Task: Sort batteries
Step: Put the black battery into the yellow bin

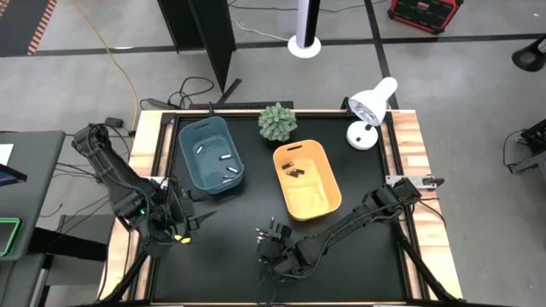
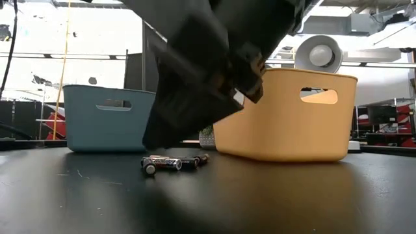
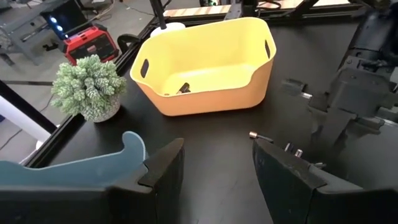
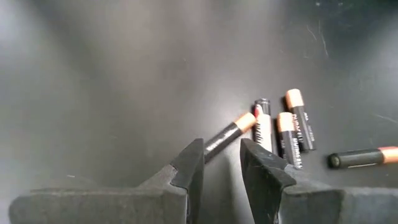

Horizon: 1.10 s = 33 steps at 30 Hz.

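The right claw (image 4: 221, 163) hung low over the front middle of the black desk (image 1: 230, 230), its two fingers parted by a narrow gap. The near end of one black-and-copper battery (image 4: 227, 133) lay at the mouth of that gap, between the fingertips; whether they touched it could not be told, and nothing was lifted. Just beyond it lay four more loose batteries (image 4: 291, 129) on the desk, close together, one apart and lying crosswise.

The left claw (image 3: 214, 171) waited at the desk's left side beside the blue bin (image 1: 211, 154), fingers wide apart and empty.

The blue bin held a few pale batteries (image 1: 228, 158). The yellow bin (image 1: 306, 179), just beside it, held a few dark batteries (image 1: 293, 171) near its far end. A small potted plant (image 1: 277, 122) and a white lamp (image 1: 371, 109) stood at the desk's far edge.
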{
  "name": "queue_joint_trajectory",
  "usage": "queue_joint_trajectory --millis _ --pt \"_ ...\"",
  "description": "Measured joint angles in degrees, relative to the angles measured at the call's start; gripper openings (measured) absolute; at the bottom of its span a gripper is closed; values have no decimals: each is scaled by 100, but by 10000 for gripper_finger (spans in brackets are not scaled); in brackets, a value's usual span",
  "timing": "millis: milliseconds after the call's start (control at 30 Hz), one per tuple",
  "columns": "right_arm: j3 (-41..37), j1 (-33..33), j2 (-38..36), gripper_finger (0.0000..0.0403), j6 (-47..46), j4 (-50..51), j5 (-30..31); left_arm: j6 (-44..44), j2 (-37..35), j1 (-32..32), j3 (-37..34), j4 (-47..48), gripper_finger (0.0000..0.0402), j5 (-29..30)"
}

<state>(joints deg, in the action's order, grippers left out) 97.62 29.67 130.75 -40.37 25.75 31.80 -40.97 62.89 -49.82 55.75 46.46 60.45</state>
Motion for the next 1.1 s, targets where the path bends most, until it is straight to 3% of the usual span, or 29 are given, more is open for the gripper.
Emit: queue_joint_trajectory --millis 1100 --pt "2 -55 173 122 -271 -210 -47 -26 0 -95 0 15 184 0"
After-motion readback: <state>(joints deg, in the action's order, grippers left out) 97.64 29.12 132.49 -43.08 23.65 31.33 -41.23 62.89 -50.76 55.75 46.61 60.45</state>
